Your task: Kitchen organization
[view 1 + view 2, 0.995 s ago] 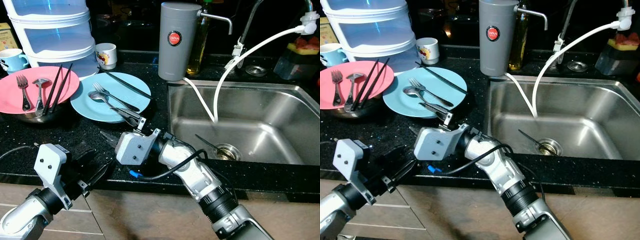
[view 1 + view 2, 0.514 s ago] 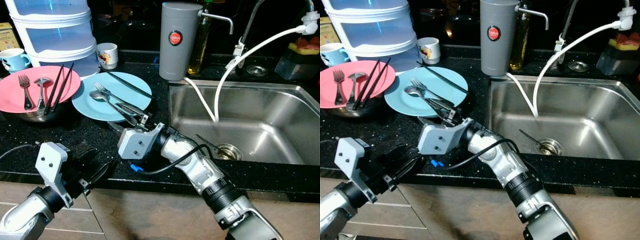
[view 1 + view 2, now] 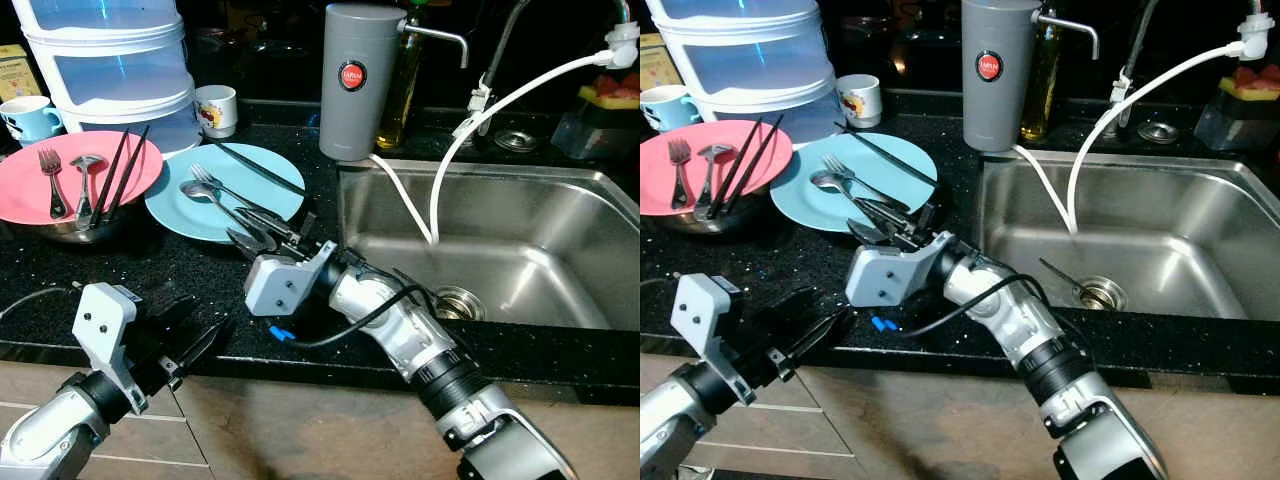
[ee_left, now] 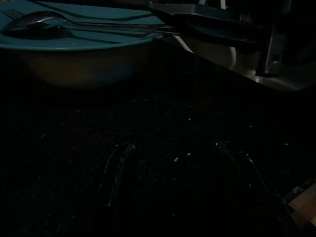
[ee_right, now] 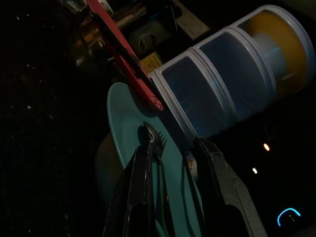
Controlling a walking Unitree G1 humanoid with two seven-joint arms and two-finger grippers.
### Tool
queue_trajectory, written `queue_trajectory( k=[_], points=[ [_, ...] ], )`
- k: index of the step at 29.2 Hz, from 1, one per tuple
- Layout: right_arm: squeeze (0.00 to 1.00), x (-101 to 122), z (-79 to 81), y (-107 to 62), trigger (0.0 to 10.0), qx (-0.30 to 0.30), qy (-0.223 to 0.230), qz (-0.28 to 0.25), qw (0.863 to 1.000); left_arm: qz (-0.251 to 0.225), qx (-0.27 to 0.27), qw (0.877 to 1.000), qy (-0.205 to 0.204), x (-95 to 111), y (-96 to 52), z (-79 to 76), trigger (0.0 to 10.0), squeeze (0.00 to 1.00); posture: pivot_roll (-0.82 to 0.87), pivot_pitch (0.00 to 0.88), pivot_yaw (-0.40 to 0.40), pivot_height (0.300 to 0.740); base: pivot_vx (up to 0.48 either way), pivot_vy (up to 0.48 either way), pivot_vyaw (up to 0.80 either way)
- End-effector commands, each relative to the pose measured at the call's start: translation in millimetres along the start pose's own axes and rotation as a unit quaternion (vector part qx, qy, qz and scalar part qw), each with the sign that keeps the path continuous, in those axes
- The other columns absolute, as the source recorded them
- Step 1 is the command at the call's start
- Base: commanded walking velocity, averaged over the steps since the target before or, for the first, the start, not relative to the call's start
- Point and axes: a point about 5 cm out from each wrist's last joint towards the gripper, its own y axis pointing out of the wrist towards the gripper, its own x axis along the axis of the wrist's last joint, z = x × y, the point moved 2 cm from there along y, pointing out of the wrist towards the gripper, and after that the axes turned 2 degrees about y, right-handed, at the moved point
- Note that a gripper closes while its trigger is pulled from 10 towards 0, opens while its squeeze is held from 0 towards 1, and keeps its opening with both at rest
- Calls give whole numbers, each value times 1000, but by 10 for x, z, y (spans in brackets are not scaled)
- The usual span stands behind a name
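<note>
A blue plate on the black counter holds a spoon, a fork and one black chopstick. My right gripper is low over the plate's near rim, open. The right wrist view shows the fork lying between its two spread fingers. To the left, a pink plate carries another fork, a spoon and chopsticks. My left gripper rests at the counter's front edge, open, nothing in it; its fingers look dim in the left wrist view.
The steel sink lies to the right, with a white hose hanging into it. A grey water filter, stacked clear containers, a white mug and a blue mug line the back.
My right gripper has pushed forward from the counter onto the blue plate's near rim, its fingers now around the cutlery. The left arm has stayed put.
</note>
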Motion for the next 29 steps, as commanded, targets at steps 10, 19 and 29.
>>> queue_trajectory(
  k=[10,19,29],
  points=[
    [0,36,100,-184,10000,55,9,-30,998,5,-13,1000,-4,-27,23,-33,10000,0,86,92,-1,740,0,0,0],
    [0,-3,118,-191,10000,72,-14,-17,997,8,-17,1000,-3,-36,28,-36,10000,0,84,92,6,740,0,0,0],
    [0,-86,69,-145,10000,68,-47,10,997,8,-16,1000,1,-26,34,-22,10000,0,90,89,-1,740,0,0,0]
  ],
)
